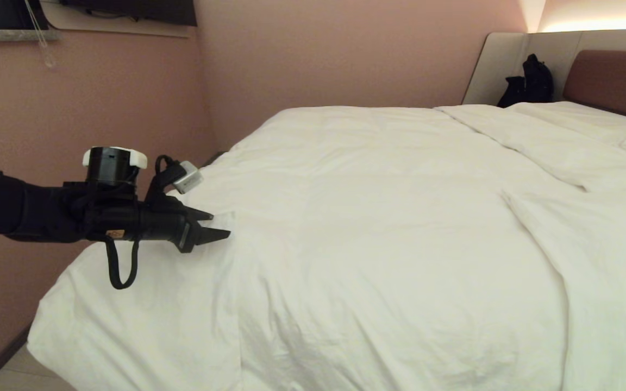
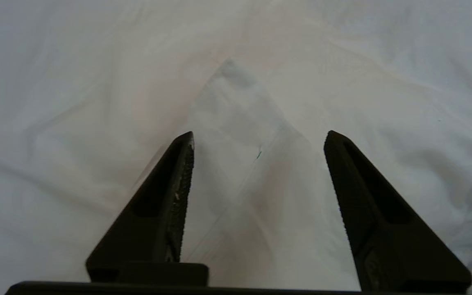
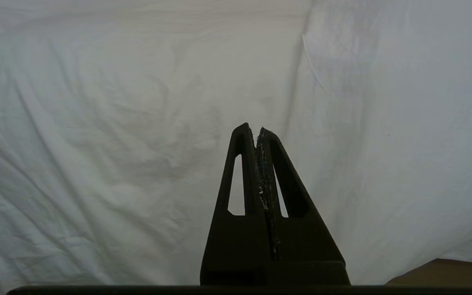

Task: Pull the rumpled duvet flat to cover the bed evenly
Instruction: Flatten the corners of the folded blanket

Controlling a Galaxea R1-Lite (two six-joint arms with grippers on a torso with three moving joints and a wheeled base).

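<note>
White duvet point(image 2: 256, 102) between parted jaws

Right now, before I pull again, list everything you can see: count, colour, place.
duvet: one, white, spread over most of the bed, hanging over the near edge.
bed: one, pale surround at the far right.
headboard: one, brown, far right.
pillows: count unclear, white, under the headboard.
bag: one, black, against the surround at the bed's far corner.
wall: pink, behind and left of the bed.
left claw: one, black, open, at the duvet's left side.
right claw: one, black, shut, facing white fabric.
</note>
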